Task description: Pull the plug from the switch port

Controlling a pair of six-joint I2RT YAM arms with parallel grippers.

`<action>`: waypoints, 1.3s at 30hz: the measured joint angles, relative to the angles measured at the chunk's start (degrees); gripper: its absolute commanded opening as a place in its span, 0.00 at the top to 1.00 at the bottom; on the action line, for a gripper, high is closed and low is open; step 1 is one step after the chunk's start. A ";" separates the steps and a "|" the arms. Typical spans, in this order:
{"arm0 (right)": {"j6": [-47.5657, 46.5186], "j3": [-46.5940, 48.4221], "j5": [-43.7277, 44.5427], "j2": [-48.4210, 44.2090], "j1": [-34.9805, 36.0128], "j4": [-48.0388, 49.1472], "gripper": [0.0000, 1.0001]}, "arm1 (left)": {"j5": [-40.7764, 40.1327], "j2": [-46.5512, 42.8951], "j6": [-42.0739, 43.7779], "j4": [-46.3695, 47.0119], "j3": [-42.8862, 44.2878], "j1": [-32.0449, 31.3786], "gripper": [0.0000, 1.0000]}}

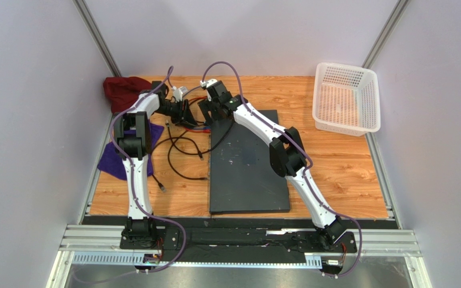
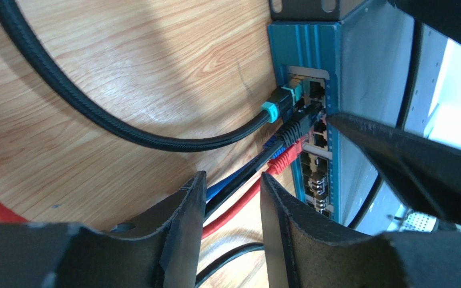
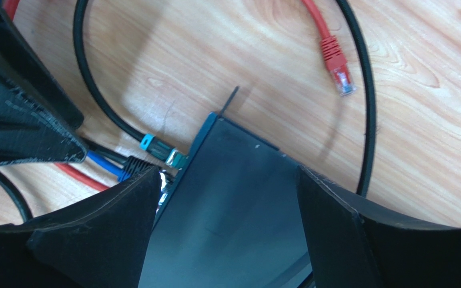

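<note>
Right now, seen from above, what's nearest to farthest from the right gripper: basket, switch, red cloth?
1. Switch, just under the right gripper.
2. Red cloth, far-left corner.
3. White basket, far-right corner.

Bright, even overhead light; soft shadows, mild glare.

The bench (image 1: 347,174) is light, grained wood. Plain pale grey walls (image 1: 28,120) enclose it on three sides, metal posts (image 1: 94,37) rising from its far corners; an aluminium rail (image 1: 389,243) runs along its near edge.
</note>
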 measured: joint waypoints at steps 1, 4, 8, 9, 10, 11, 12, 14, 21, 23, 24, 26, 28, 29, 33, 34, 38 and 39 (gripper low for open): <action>0.00 -0.02 0.11 -0.02 0.24 -0.20 0.14 | -0.31 0.00 0.02 -0.22 0.09 0.00 0.58; 0.07 -0.20 0.15 -0.24 0.66 -0.85 0.14 | -1.29 0.00 -0.02 -0.44 0.11 0.00 0.65; 0.52 -0.52 0.11 -0.55 0.85 -1.40 0.16 | -1.46 0.00 -0.13 -0.42 0.13 0.00 0.72; 0.76 -0.66 0.13 -0.66 0.87 -1.55 0.17 | -1.46 0.00 -0.17 -0.42 0.13 0.00 0.75; 0.96 -0.87 0.20 -0.85 0.87 -1.62 0.17 | -1.46 0.00 -0.15 -0.44 0.15 0.02 0.76; 1.14 -0.94 0.35 -0.94 0.90 -1.90 0.18 | -1.44 0.00 -0.15 -0.44 0.20 0.04 0.76; 1.18 -0.94 0.52 -0.96 0.94 -2.08 0.19 | -1.46 0.00 -0.20 -0.42 0.22 0.04 0.79; 1.25 -0.94 1.20 -0.96 1.05 -2.21 0.19 | -1.38 0.00 -0.17 -0.44 0.33 0.07 0.81; 1.09 -1.09 4.11 -0.96 1.86 -2.93 0.24 | -1.05 0.00 -0.09 -0.33 0.55 0.07 0.85; 1.01 -1.29 5.20 -0.96 2.14 -2.84 0.27 | -0.98 0.00 -0.11 -0.31 0.55 0.07 0.85; 1.07 -1.38 5.86 -0.96 2.32 -2.78 0.28 | -0.96 0.00 -0.11 -0.28 0.55 0.07 0.85; 1.18 -1.51 6.97 -0.96 2.58 -2.62 0.30 | -0.87 0.00 -0.09 -0.22 0.55 0.07 0.85; 1.36 -1.53 8.04 -0.96 2.84 -2.64 0.33 | -0.83 0.00 -0.09 -0.20 0.52 0.07 0.85; 1.57 -1.53 8.59 -0.94 2.93 -2.64 0.33 | -0.83 0.00 -0.09 -0.17 0.52 0.07 0.85; 2.16 -1.57 9.73 -0.87 3.30 -2.67 0.34 | -0.66 0.00 -0.07 -0.15 0.52 0.07 0.85; 2.23 -1.62 9.92 -0.87 3.34 -2.64 0.35 | -0.63 0.00 -0.07 -0.15 0.52 0.07 0.85; 2.56 -1.95 11.13 -0.87 3.72 -2.29 0.36 | -0.55 0.00 -0.04 -0.13 0.52 0.07 0.85; 2.56 -2.01 11.45 -0.87 3.82 -2.25 0.36 | -0.50 0.00 -0.04 -0.13 0.52 0.07 0.86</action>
